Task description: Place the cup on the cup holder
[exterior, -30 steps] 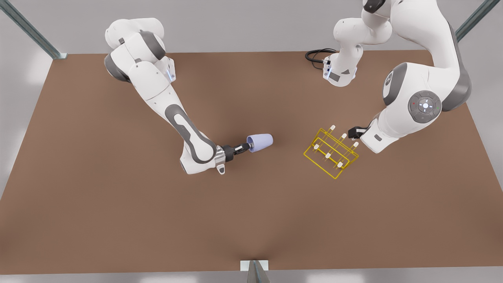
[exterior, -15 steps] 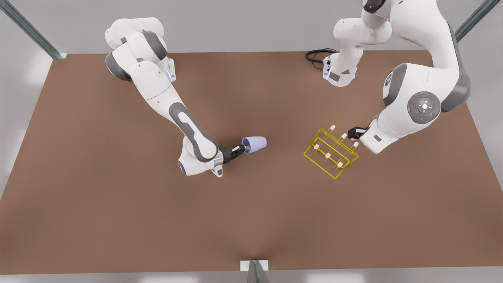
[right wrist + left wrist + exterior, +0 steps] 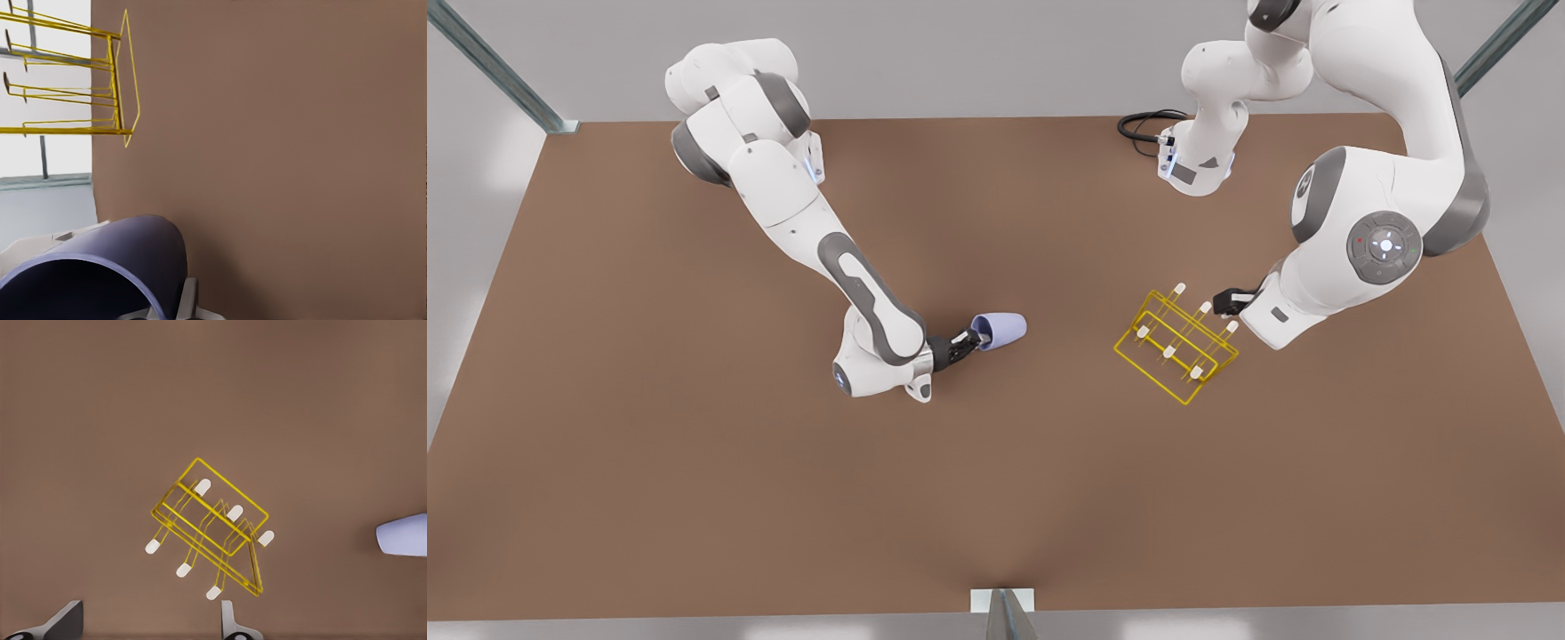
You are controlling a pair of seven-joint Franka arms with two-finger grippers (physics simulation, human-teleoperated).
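Two grippers are in play. Right gripper (image 3: 971,339) is clamped on the rim of the cup (image 3: 1000,330) (plain lavender-blue, tapered, lying sideways), which projects beyond its fingertips. Left gripper (image 3: 1224,302), fingers spread and empty, hovers just beside the yellow, white-tipped cup holder (image 3: 1176,347).

1. The right claw (image 3: 971,338) is on the front view's left. It grips the rim of the cup (image 3: 1000,330), with one finger inside the cup and one outside.
2. The right arm reaches from the far edge of the tabletop (image 3: 694,462) toward the middle. Its wrist is low and the claw points sideways, toward the front view's right.
3. The left claw (image 3: 1227,304) is on the front view's right, just beside the cup holder (image 3: 1176,348). In the left wrist view its fingers (image 3: 230,620) stand wide apart and hold nothing.
4. The left arm is bent, with its elbow high.
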